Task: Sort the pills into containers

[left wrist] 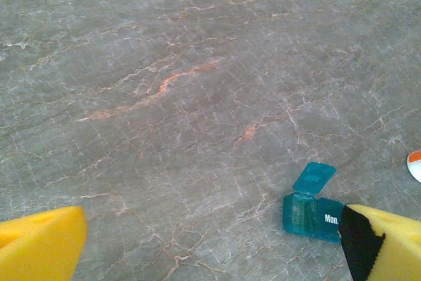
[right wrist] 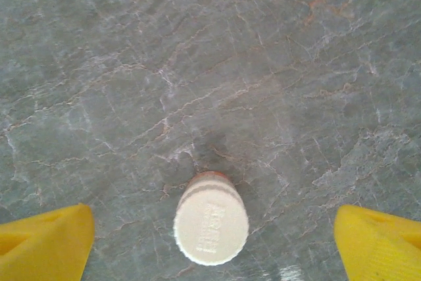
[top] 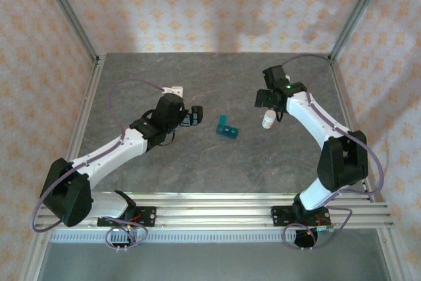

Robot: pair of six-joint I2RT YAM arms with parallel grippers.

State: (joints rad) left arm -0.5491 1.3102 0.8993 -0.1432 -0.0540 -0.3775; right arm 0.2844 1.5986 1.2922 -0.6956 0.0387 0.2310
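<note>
Left gripper [top: 193, 118] hangs well above the tabletop [top: 197, 162] about halfway between the near and far edges. Its jaws are spread wide with nothing between them, and its yellow foam fingers [left wrist: 39, 245] sit far apart in the wrist view.

The teal pill box [top: 227, 128] is just off that gripper's right side, roughly mid-table. It's a short strip of translucent plastic, and its long axis runs on a diagonal from far-left to near-right. One end lid [left wrist: 314, 178] is flipped up, and the next compartment has "Mon" printed on it.

A bit further toward the right edge stands the bottle [right wrist: 210, 222]. It's upright, with a ribbed white cap [right wrist: 212, 228] and an orange band under it.

The bit that matters: the right gripper [top: 266, 100] is right above that bottle, coming at it from the far side. Its pads are wide apart on either side of the cap and touching nothing. So it looks like the right arm owns the bottle and the left arm is nearer the box. Best guess is the pills are in the bottle.

The surface is grey stone-look with rusty veins, flat and matte. Toward the far-left corner there's a small white bracket [top: 173, 89], right by the left gripper's wrist.
</note>
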